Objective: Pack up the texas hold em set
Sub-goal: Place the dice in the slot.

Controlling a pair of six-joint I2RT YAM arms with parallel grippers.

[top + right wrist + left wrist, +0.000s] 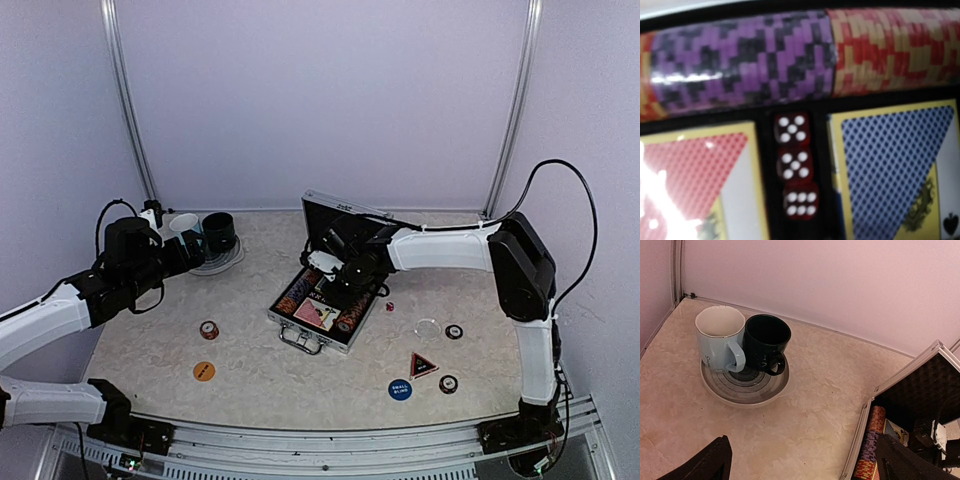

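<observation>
Now | left gripper (801,447): jaws spread wide, holding nothing | right gripper (338,283): low over open case (335,215), jaw state cannot tell | three red dice (795,165) slotted between red deck (695,175) and blue deck (885,165)

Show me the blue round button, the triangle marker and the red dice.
blue round button (400,390), top external view, centre of its face.
triangle marker (423,365), top external view, middle of the triangle.
red dice (795,164), right wrist view, top face of the middle die.
</observation>
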